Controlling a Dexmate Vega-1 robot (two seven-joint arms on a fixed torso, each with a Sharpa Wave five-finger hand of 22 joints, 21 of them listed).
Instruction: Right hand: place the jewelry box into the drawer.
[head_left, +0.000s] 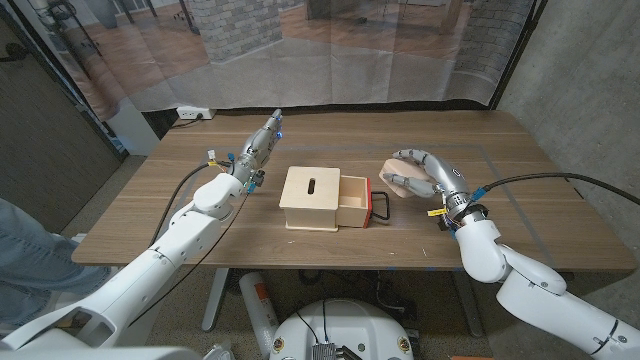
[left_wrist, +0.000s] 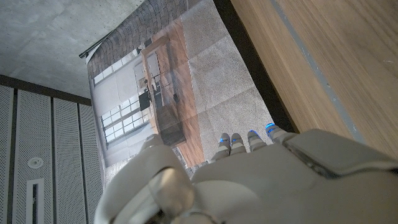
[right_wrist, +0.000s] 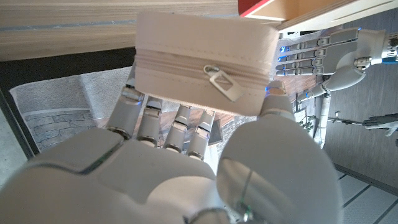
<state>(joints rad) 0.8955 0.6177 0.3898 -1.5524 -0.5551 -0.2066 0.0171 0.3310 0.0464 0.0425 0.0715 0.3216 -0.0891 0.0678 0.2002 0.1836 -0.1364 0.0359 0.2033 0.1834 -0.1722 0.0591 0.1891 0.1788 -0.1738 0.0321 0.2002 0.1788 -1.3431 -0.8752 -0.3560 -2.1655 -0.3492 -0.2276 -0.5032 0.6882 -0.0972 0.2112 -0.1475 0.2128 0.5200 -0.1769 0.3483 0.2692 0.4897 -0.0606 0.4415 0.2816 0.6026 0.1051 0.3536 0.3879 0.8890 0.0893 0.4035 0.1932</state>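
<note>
A pale wooden chest (head_left: 312, 198) stands mid-table, its drawer (head_left: 352, 203) pulled out to the right with a black handle (head_left: 381, 205). My right hand (head_left: 422, 172) hovers just right of the drawer and grips the pale pink jewelry box (head_left: 403, 184). In the right wrist view the jewelry box (right_wrist: 205, 62) shows its zipper, pinched between my fingers (right_wrist: 165, 121) and thumb, with the drawer's edge (right_wrist: 298, 7) just beyond. My left hand (head_left: 258, 150) is held above the table left of the chest, fingers straight and holding nothing; its palm side shows in the left wrist view.
A white power strip (head_left: 193, 113) lies off the table's far left corner. Cables trail from both wrists. A person's leg in jeans (head_left: 25, 250) is at the left edge. A grey wall (head_left: 590, 90) stands at right. Bare tabletop (head_left: 520, 160) lies beyond my right hand.
</note>
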